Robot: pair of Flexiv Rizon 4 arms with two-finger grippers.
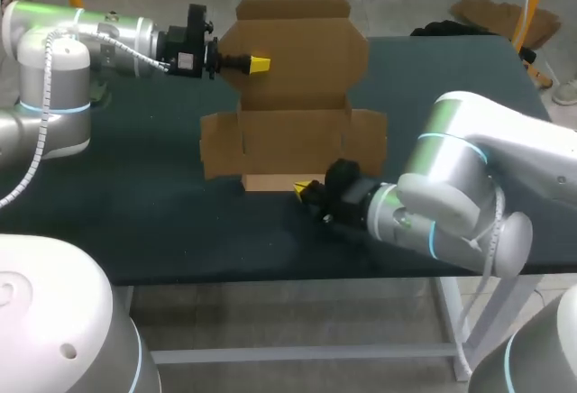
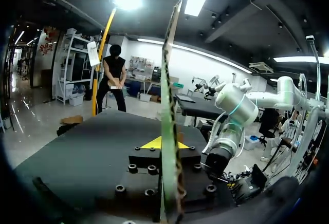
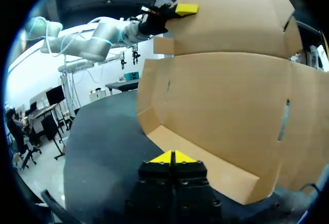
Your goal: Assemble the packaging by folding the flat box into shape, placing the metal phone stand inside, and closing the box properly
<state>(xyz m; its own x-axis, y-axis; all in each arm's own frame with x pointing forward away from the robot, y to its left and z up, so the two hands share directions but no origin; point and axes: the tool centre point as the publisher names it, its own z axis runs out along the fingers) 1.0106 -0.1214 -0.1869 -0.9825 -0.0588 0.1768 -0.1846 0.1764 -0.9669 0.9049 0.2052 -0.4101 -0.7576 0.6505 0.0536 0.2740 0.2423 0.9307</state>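
— Cardboard box (image 1: 293, 132) stands half folded in the middle of the dark table (image 1: 135, 186); how are the arms posed?

— Left arm (image 1: 99, 37) reaches in level from the side, well above the table; left gripper (image 1: 259, 64) is clamped on the side edge of the upright top panel (image 1: 297, 50). Right arm (image 1: 469, 168) bends down low; right gripper (image 1: 305, 190) lies close to the table, its fingers pressed together, most likely on the edge of the front flap (image 1: 269, 181).

— What do the wrist views add?

— Left wrist view shows the panel edge-on with a yellow tip on either side of it; head view shows only one tip. Right wrist view shows the two tips almost meeting; whether the flap is between them, I cannot tell from that view alone; it also shows the other gripper up at the panel's edge.
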